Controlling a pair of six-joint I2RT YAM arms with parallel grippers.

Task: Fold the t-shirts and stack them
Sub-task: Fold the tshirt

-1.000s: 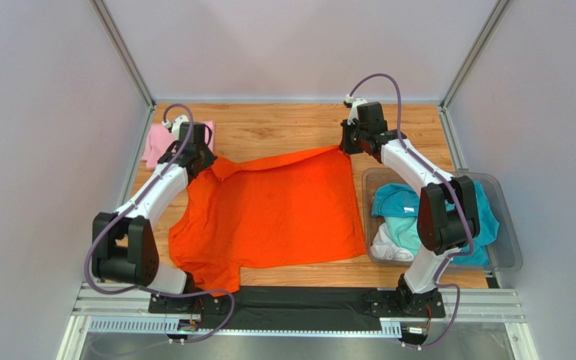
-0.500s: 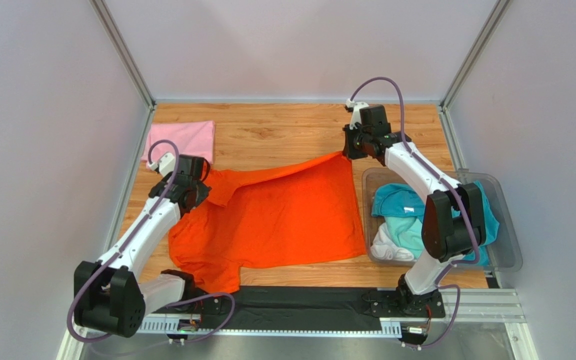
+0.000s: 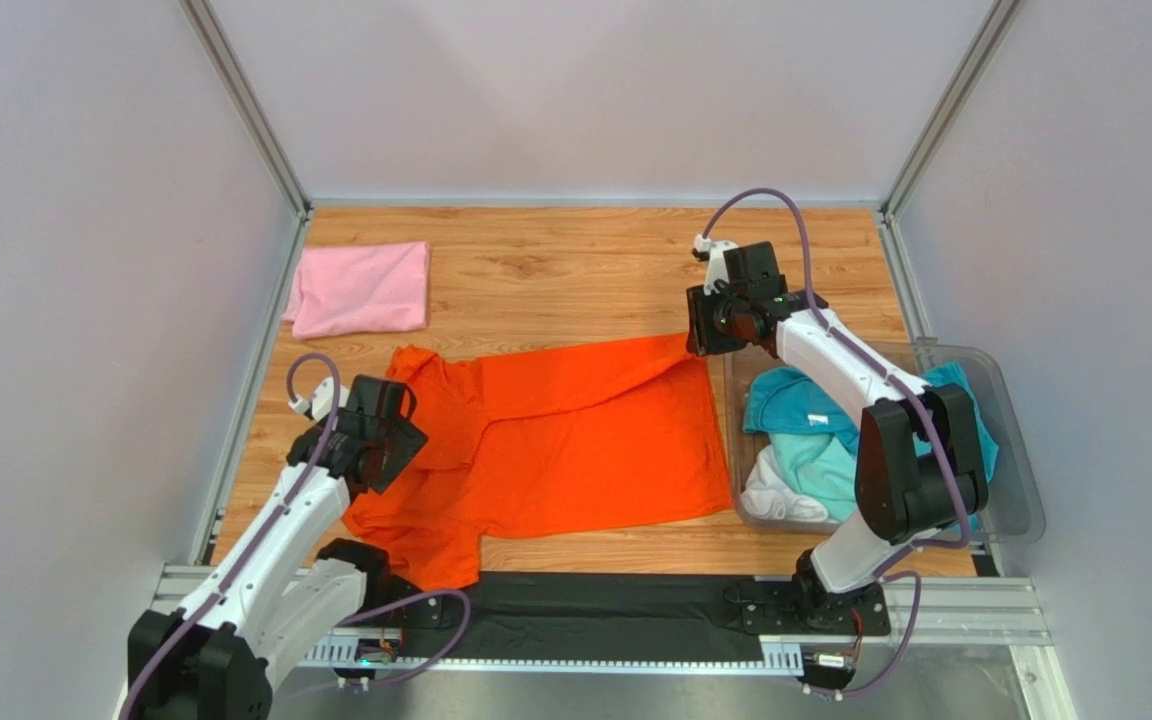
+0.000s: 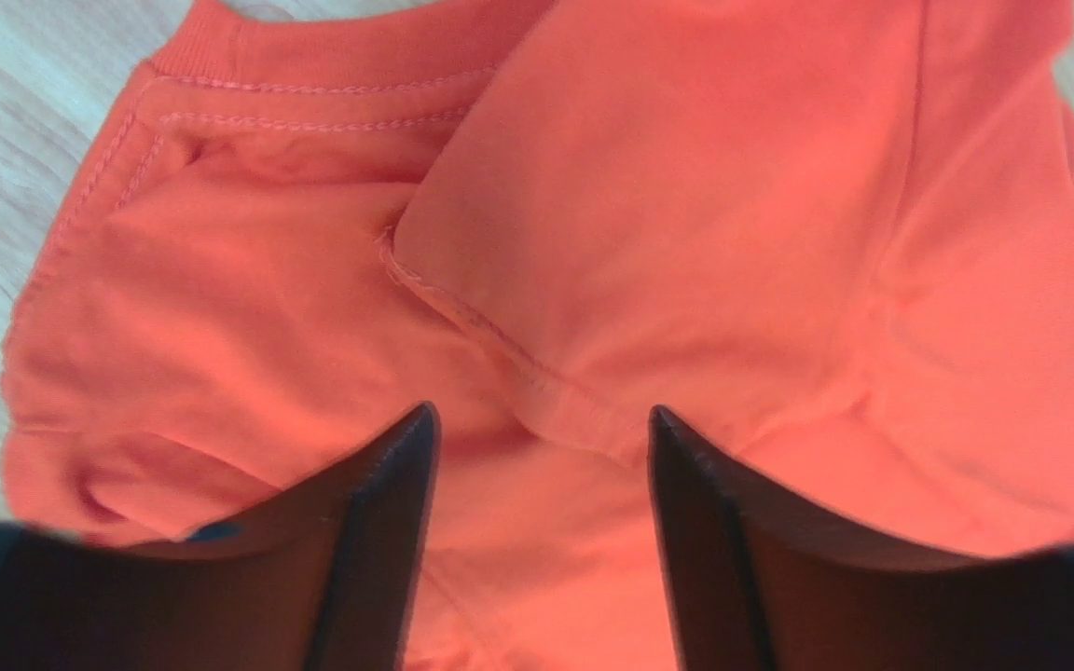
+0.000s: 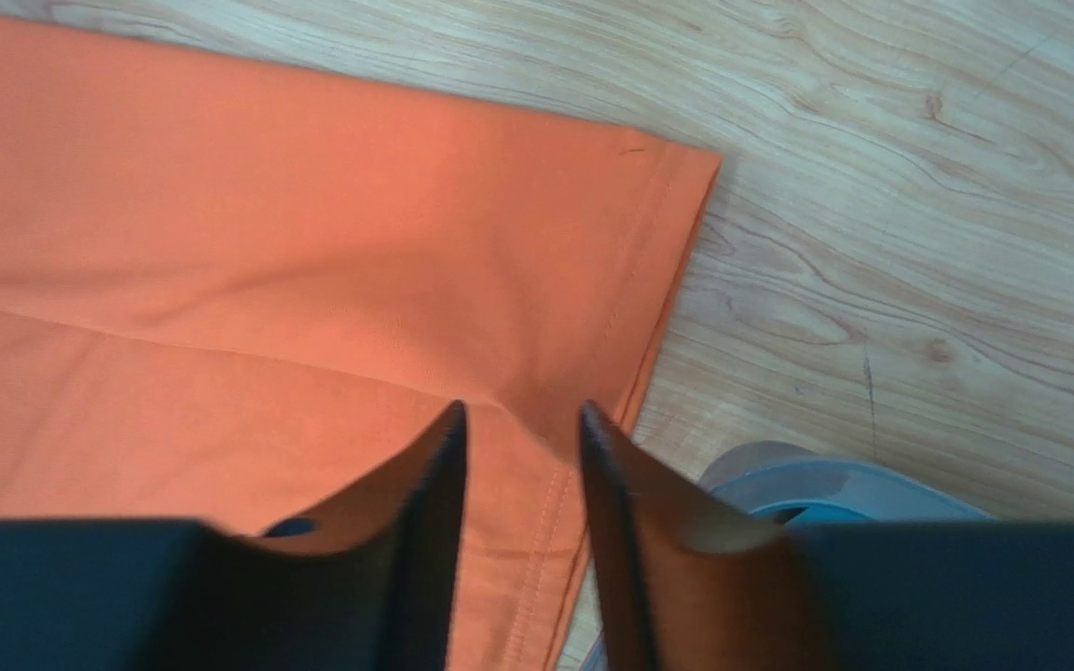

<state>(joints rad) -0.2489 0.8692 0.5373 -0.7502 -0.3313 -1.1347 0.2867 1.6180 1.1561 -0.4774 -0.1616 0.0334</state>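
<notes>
Covering wood table (image 3: 567, 270): orange tee (image 3: 582, 435), walled cell.

Two white arms with black joints rise from a black base plate (image 3: 597, 612); a purple cable loops along each, and both wrist views show dark, tapered fingers (image 4: 375, 531)

Orange t-shirt (image 4: 725, 238) cut by frame edges

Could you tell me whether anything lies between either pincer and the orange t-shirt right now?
Nothing visible does. The left pincer is right at the orange t-shirt with cloth between its fingers, near the sleeve seam. The right pincer is letting go of the shirt's far right hem corner, beside the clear bin.
</notes>
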